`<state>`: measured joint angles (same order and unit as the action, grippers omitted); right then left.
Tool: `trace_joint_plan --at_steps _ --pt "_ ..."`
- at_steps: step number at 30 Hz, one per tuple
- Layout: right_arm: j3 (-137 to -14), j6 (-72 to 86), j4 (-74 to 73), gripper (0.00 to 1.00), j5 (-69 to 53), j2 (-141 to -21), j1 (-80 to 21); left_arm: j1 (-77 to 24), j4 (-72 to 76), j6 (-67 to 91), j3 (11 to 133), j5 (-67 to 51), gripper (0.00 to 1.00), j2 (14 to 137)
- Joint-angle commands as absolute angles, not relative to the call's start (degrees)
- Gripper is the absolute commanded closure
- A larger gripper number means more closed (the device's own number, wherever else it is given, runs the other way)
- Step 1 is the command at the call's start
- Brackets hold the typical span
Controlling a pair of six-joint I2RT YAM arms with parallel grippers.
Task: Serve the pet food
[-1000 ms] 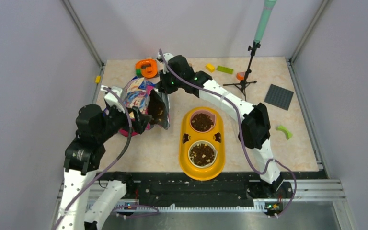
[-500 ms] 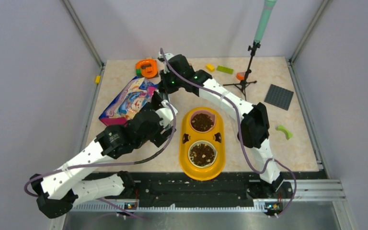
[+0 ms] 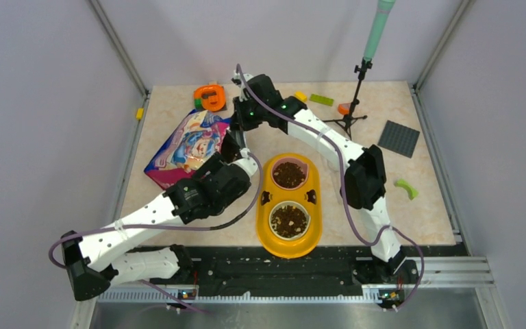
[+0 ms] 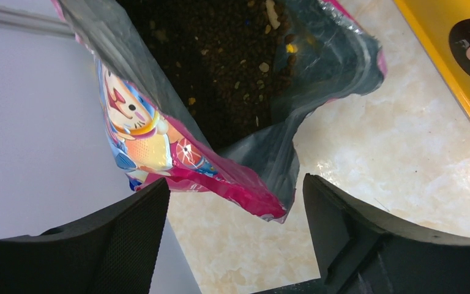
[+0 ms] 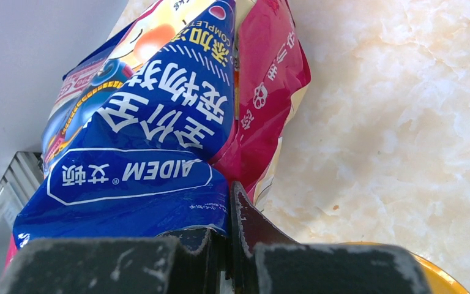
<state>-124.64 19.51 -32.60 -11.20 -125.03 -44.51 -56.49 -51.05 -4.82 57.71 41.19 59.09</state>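
Observation:
The magenta-and-blue pet food bag (image 3: 188,145) leans at the back left of the table. My right gripper (image 3: 238,125) is shut on the bag's edge; the right wrist view shows its jaws (image 5: 229,202) pinching the blue foil (image 5: 153,122). My left gripper (image 3: 231,148) stands open just before the bag's open mouth. Dark kibble (image 4: 232,67) shows inside the bag, and the pink lip (image 4: 245,199) hangs between the open fingers (image 4: 128,233), untouched. Both bowls of the yellow feeder (image 3: 263,221) hold kibble (image 3: 289,174) (image 3: 289,220).
An orange toy (image 3: 209,97) sits behind the bag. A tripod stand (image 3: 348,118) with a green pole, coloured bricks (image 3: 320,100), a grey baseplate (image 3: 398,138) and a green curved piece (image 3: 405,188) lie at the right. The feeder's yellow rim (image 4: 428,30) is close on the left gripper's right.
The left arm has swung from the bag's left side round to its mouth near the feeder. The bag still leans with its mouth held up off the table. The right gripper stays shut on it.

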Motion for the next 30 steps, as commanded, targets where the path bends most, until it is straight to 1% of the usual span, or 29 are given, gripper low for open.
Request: trace_joint_plan --at_steps 1,4,5,6,7,8,10,11,15,19,23,26,30 --pt "-127.9 23.1 -28.9 1.0 -13.2 -122.8 -42.1 -56.9 -48.0 -0.7 57.2 46.1 0.2 60.6" --pt "-127.8 23.7 -29.0 1.0 -13.7 -122.8 -41.6 -56.9 -48.0 2.0 56.6 47.6 0.3 62.2" --pt "-127.6 23.8 -28.9 1.0 -14.2 -122.9 -41.5 -56.9 -47.4 3.1 56.5 49.1 0.37 62.8" --pt "-127.2 23.8 -28.6 1.0 -14.6 -122.7 -41.5 -56.9 -46.4 4.5 56.2 52.0 0.47 63.3" --pt "-126.8 24.0 -28.1 1.0 -14.9 -122.5 -41.5 -56.8 -45.3 5.0 55.8 55.9 0.59 63.7" --pt "-126.4 24.1 -27.7 1.0 -15.1 -122.3 -41.5 -56.7 -43.4 4.5 55.4 57.6 0.69 63.9" --pt "-126.0 24.4 -27.1 1.0 -15.4 -122.2 -41.5 -56.5 -40.2 2.2 55.2 58.4 0.94 63.2" --pt "-126.1 24.4 -27.2 1.0 -15.5 -122.2 -41.4 -56.4 -38.8 1.5 55.6 58.2 1.0 61.8" --pt "-126.2 23.3 -27.9 1.0 -16.7 -121.8 -41.2 -54.4 -35.8 0.5 58.7 56.0 1.0 54.5" --pt "-128.0 21.8 -29.4 1.0 -17.4 -121.1 -40.7 -50.6 -31.0 -4.3 63.7 53.3 1.0 47.1" --pt "-133.6 20.6 -33.6 1.0 -17.8 -120.8 -40.0 -44.4 -24.3 -6.3 66.9 52.6 1.0 42.4" --pt "-133.4 20.2 -33.6 1.0 -16.5 -118.3 -39.3 -40.2 -21.3 -5.2 67.1 51.4 1.0 39.6" --pt "-132.7 19.6 -34.2 1.0 -17.3 -115.2 -37.3 -39.7 -22.0 -5.3 68.8 51.0 1.0 38.0"
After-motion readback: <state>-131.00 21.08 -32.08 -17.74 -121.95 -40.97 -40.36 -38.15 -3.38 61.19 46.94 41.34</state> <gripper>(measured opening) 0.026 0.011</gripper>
